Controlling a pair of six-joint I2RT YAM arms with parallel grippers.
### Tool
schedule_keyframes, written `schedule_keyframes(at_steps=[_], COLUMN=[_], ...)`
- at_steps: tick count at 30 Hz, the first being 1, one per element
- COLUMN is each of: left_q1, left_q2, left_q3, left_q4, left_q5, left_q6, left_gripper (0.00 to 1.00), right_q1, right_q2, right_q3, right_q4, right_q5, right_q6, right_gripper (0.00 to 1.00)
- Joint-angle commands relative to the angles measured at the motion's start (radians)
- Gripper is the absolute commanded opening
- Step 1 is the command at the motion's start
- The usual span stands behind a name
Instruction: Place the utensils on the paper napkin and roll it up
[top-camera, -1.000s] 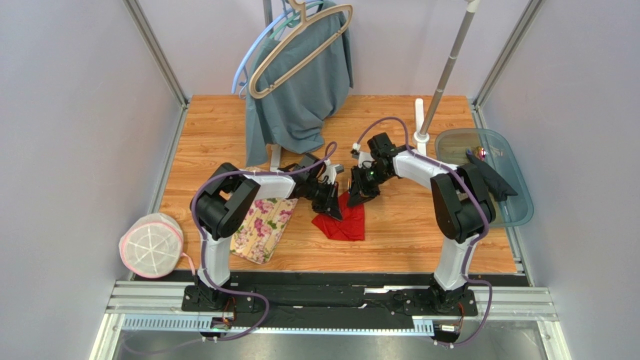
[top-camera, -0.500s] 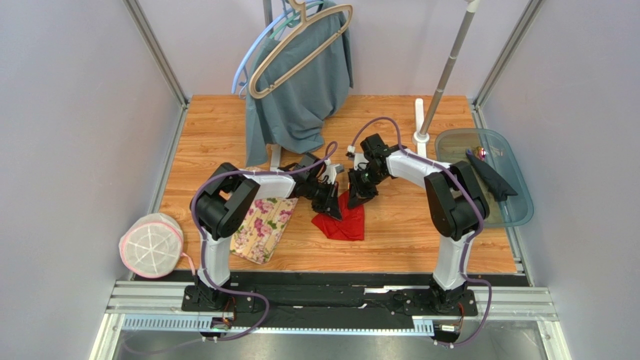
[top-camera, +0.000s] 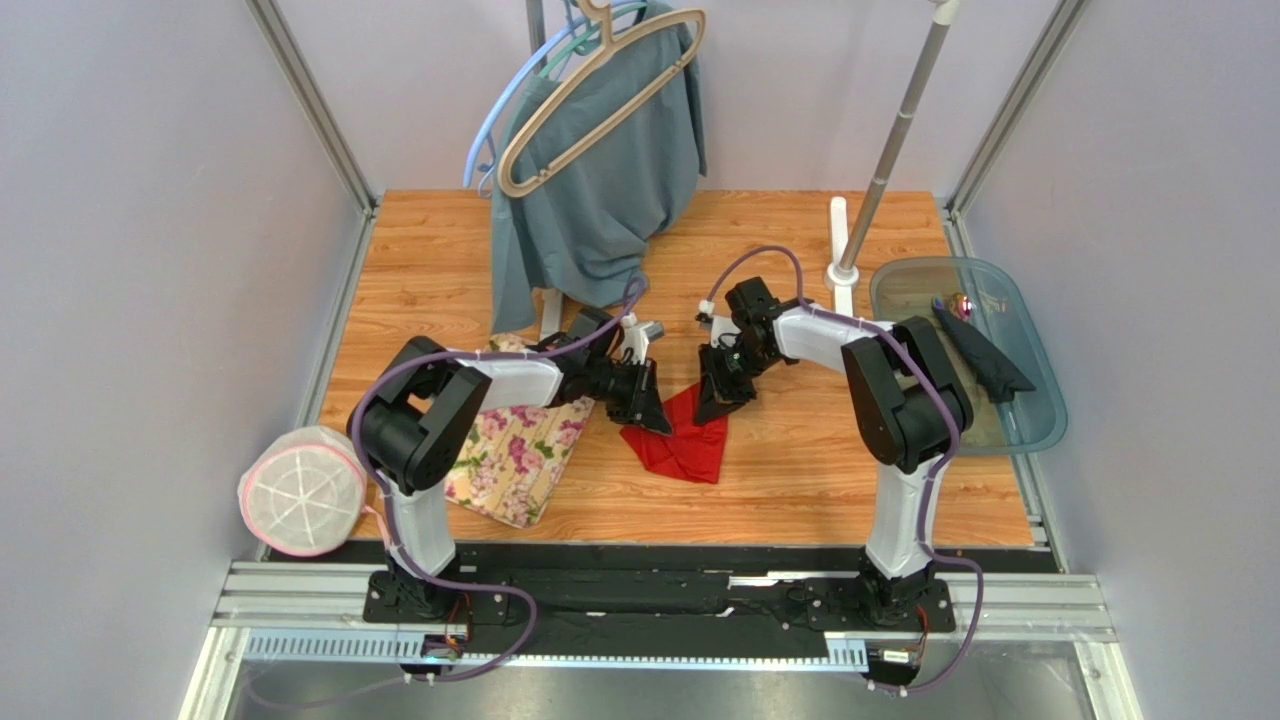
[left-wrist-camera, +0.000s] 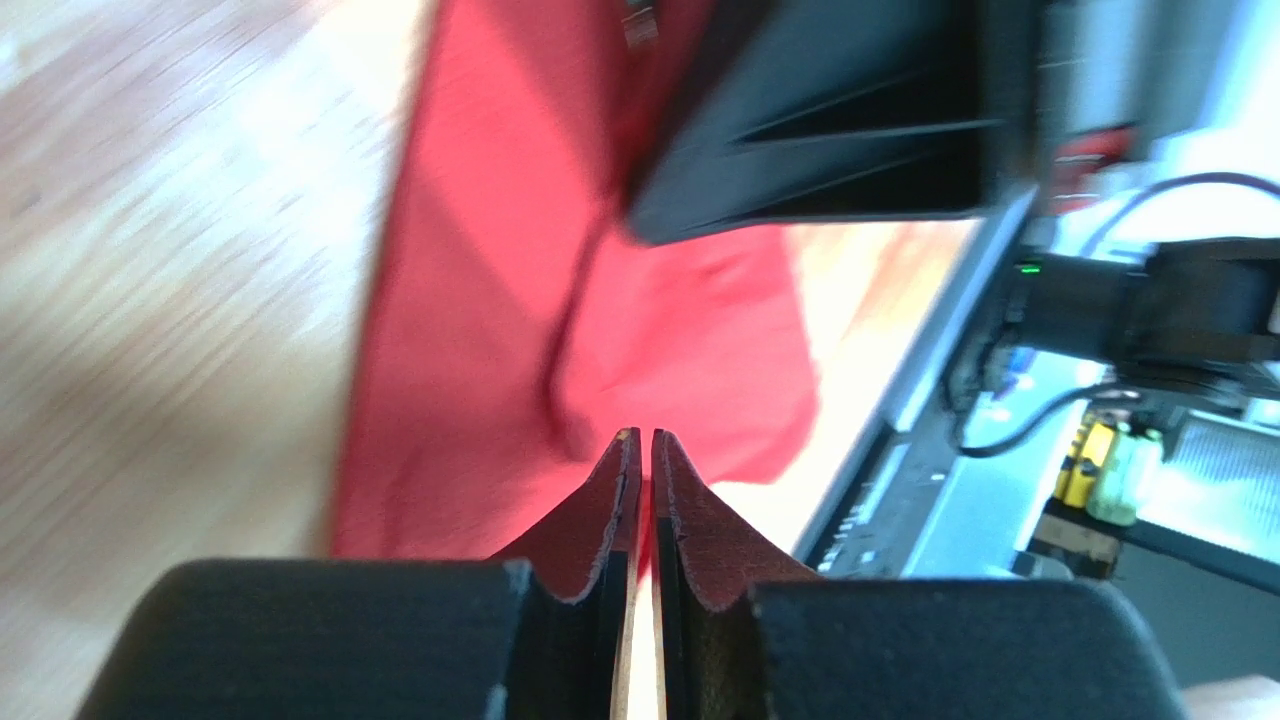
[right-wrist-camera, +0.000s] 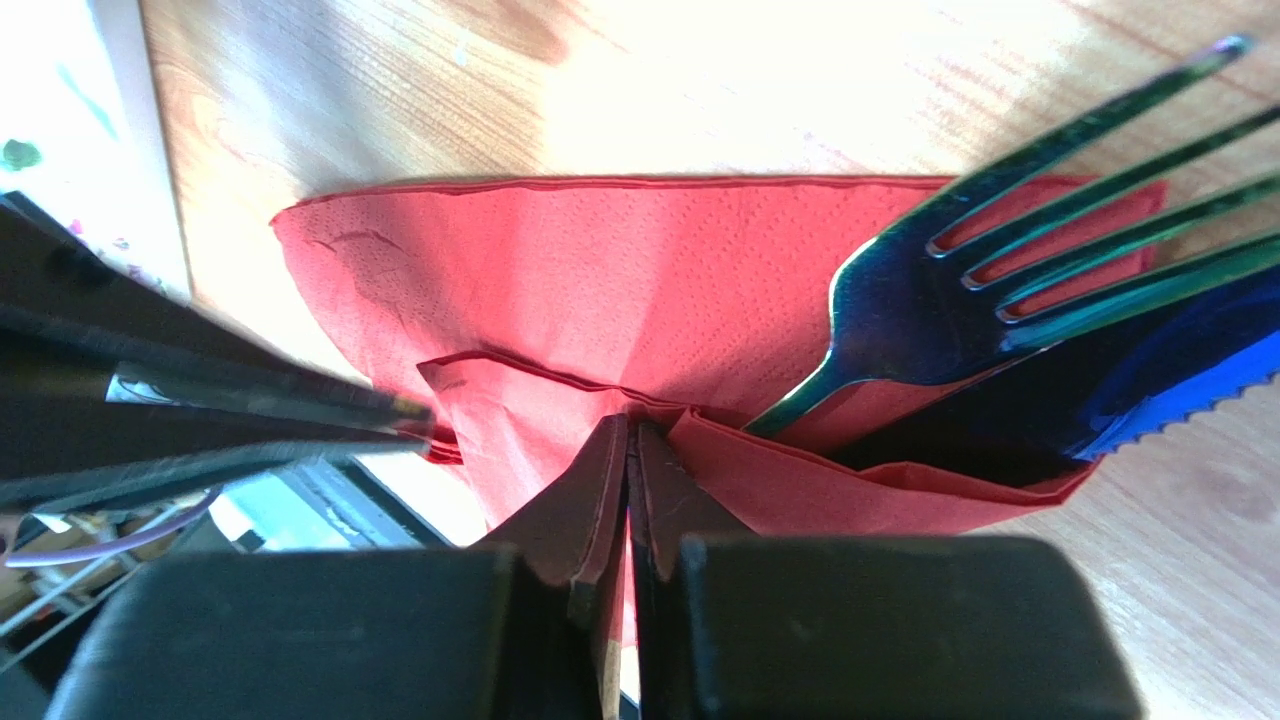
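The red paper napkin (top-camera: 684, 438) lies folded and crumpled on the wooden table, between my two grippers. In the right wrist view the napkin (right-wrist-camera: 601, 285) is folded over the utensils: a green fork (right-wrist-camera: 962, 285) and a blue serrated knife (right-wrist-camera: 1187, 402) stick out of the fold on the right. My right gripper (right-wrist-camera: 631, 432) is shut on a raised fold of the napkin, at its far edge in the top view (top-camera: 715, 399). My left gripper (left-wrist-camera: 646, 438) has its jaws together with nothing between them, just above the napkin's left side (top-camera: 651, 411).
A cream floral mat (top-camera: 519, 450) lies left of the napkin under the left arm. A grey-green garment (top-camera: 601, 180) and a beige hanger (top-camera: 601, 90) hang at the back. A clear tray (top-camera: 1040, 405) sits at the right edge, a white mesh cap (top-camera: 304, 489) at the left, a pole stand (top-camera: 890, 143) at the back right.
The left arm has risen a little and shifted slightly left, keeping its gripper at the napkin's left edge. The right gripper has closed on the fold and lowered slightly; the napkin is pulled into a peak.
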Motion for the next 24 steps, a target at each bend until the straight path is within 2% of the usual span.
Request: schedule_keyframes(at_steps=[1, 12, 18, 24], left_q1=[-0.027, -0.066, -0.066, -0.055], left_q2=[-0.041, 0.1, 0.187, 0.209], left_q3=[0.003, 0.047, 0.067, 0.059], left_q4=[0.149, 0.207, 0.118, 0.061], left_q5=[0.086, 0.048, -0.036, -0.092], left_q6=[-0.071, -0.137, -0.154, -0.145], left_gripper=[0.13, 0.12, 0.05, 0.01], right_q1=[-0.005, -0.007, -0.028, -0.036], right_q2=[0.069, 0.087, 0.089, 0.003], right_q3=[-0.035, 0.011, 0.052, 0.121], right_q4=[0.046, 0.049, 0.035, -0.028], right_q5=[0.071, 0.042, 0.021, 0.025], right_q6=[-0.013, -0.001, 0.016, 0.011], right_gripper=[0.04, 0.04, 0.04, 0.15])
